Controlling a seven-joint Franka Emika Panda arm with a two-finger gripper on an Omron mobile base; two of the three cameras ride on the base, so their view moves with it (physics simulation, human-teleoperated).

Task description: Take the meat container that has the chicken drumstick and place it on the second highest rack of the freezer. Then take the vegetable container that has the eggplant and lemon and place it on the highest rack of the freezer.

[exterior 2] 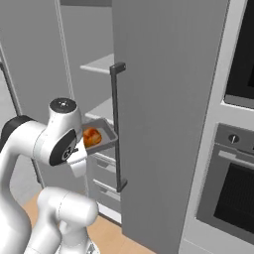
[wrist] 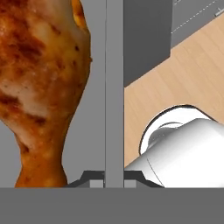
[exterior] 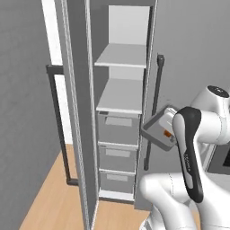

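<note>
I have the meat container point(exterior 2: 101, 139), a shallow grey tray, pinched by its rim in the end effector point(wrist: 114, 179). The hand view shows the fingertips clenched on either side of the thin upright wall of the tray, so I hold it by the edge and leave the inside free. The chicken drumstick point(wrist: 41, 83) lies in the tray just inside that wall, beside the inner finger, with its thin bone end pointing back toward the hand. In the left base view the tray looks tilted, so I judge the drumstick could slide if I swing fast.

The tray hangs in the air in front of the freezer point(exterior: 81, 112), beside its open compartment and not yet inside it. The second highest rack point(exterior: 120, 96), my target, sits ahead of the end effector and a little above it, directly over the three grey drawers point(exterior: 117, 128). The highest rack point(exterior: 121, 56) is further up and bare as far as I can see.

What stands in my way is the side edge of the freezer frame and the long dark bar handle point(exterior: 155, 108) on the neighbouring cabinet front, both close beside the tray. I judge I must lift, level the tray, then move it sideways past that edge before pushing in. Wooden floor point(wrist: 175, 65) lies below the hand.
</note>
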